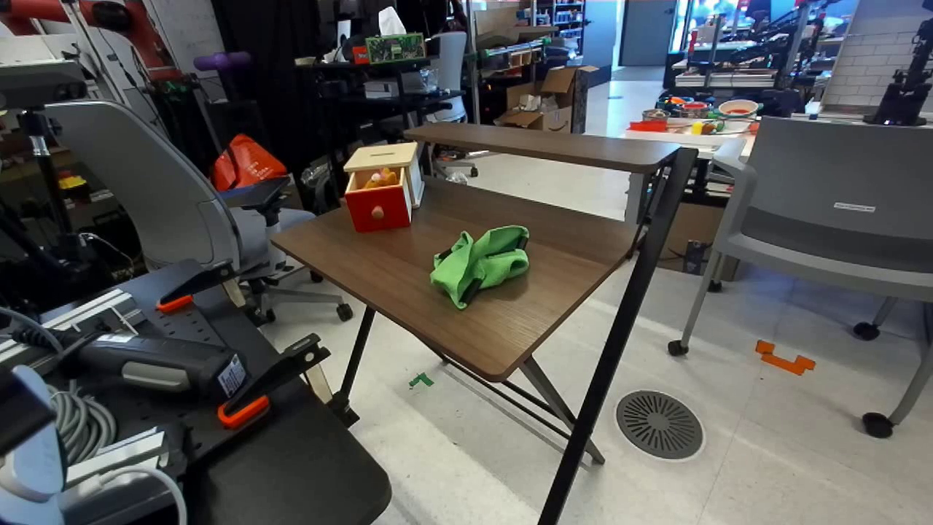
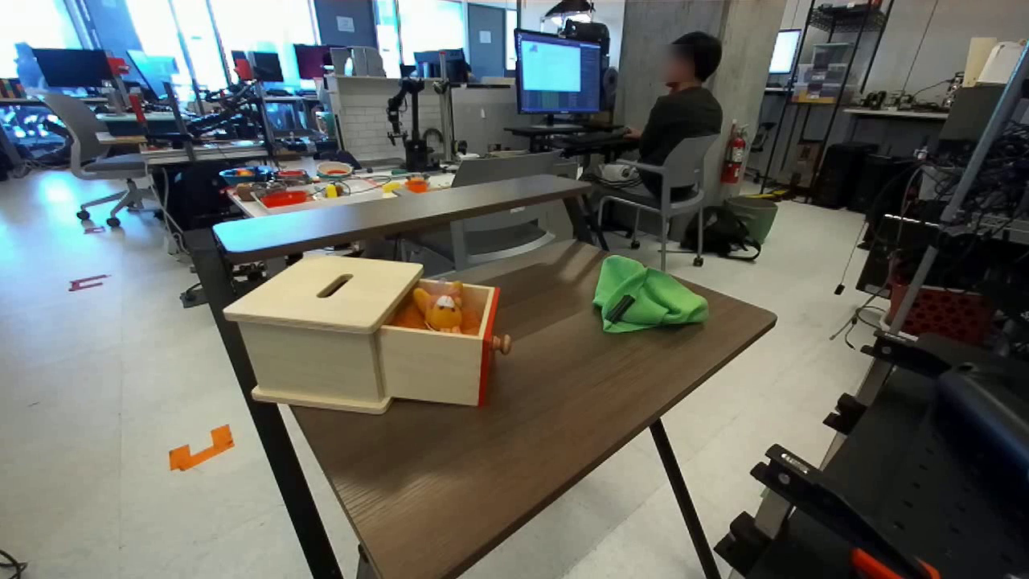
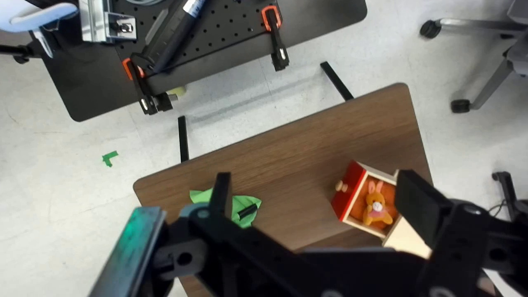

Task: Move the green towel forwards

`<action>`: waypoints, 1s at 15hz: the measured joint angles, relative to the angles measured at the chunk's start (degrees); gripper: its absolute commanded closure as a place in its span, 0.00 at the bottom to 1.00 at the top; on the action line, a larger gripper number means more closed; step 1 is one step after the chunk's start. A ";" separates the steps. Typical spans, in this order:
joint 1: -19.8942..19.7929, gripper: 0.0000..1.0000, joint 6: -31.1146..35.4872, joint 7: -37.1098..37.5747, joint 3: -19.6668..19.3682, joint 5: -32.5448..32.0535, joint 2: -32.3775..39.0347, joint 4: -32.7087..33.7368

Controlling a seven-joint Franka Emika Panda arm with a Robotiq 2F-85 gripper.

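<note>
A crumpled green towel (image 1: 485,262) lies on a brown tabletop (image 1: 364,251) in both exterior views, near one corner and well apart from a pale wooden box (image 2: 309,358). Dark patches show among its folds. The wrist view looks down past the robot's fingers (image 3: 416,206), which stand spread wide apart, the towel partly hidden behind one of them and part of the box behind the other.

The box has a slot (image 2: 335,285) cut in its lid, and its drawer (image 2: 434,366) stands partway out, with a red front and a round wooden knob (image 2: 502,344). A stuffed rabbit (image 3: 376,206), orange with pink ears and a white muzzle, rests inside the drawer. A narrow shelf (image 1: 539,146) is raised along one side of the tabletop.

Near the table, a black workbench (image 1: 291,459) carries clamps (image 1: 273,375) with orange ends and a coil of gray cable (image 1: 84,430). On the other side of the table stands a gray chair (image 1: 838,189) on casters, with a round drain (image 1: 660,424) and a piece of orange tape (image 1: 783,357) on the pale floor nearby.

In the background of an exterior view, a dark-haired person (image 2: 683,112) in a dark shirt, face blurred, sits at a lit monitor (image 2: 559,72). A red fire extinguisher (image 2: 733,157) is visible just beyond.
</note>
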 measured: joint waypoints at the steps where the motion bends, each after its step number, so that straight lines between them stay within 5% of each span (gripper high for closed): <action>1: -0.06 0.00 2.79 0.84 0.00 -0.48 1.37 -0.61; 8: -0.96 0.00 27.39 11.30 -1.81 -4.10 18.14 -2.16; 15: -1.30 0.00 48.02 24.85 -10.51 -4.04 34.98 -1.75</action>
